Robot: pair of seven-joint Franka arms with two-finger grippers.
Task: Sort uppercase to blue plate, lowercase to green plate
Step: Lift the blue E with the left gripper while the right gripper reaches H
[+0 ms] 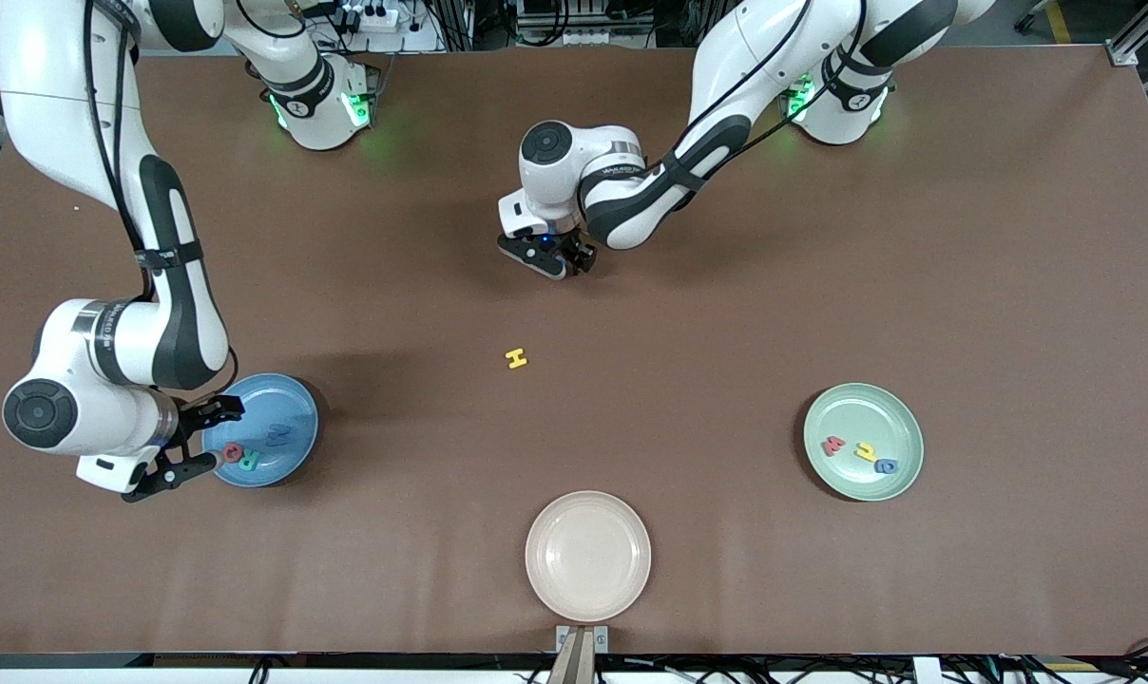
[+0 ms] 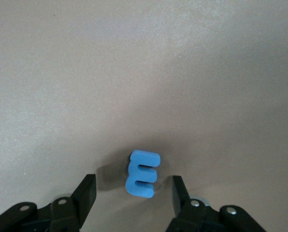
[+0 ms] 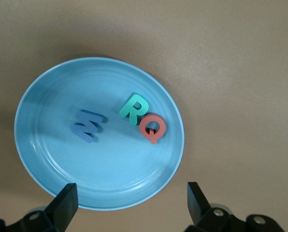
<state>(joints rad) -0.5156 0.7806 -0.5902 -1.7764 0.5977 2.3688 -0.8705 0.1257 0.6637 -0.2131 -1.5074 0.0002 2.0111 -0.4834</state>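
Three small foam letters lie in the round sky-blue plate (image 1: 294,404): a blue M (image 3: 88,125), a teal-green R (image 3: 133,108) and a red Q (image 3: 152,127), the R touching the Q. The right gripper (image 3: 132,203) hangs over that plate's edge with its fingers spread wide, holding nothing.

The left gripper (image 2: 133,193) is low over the brown worktop (image 1: 821,285), fingers apart on either side of a blue foam m (image 2: 142,174), not touching it.

A yellow foam H (image 1: 516,358) lies alone mid-worktop. The pale mint-green plate (image 1: 892,408) holds a red w (image 1: 833,445), a yellow letter (image 1: 865,452) and a blue letter (image 1: 886,465). A round cream plate (image 1: 588,556) sits nearest the front camera.
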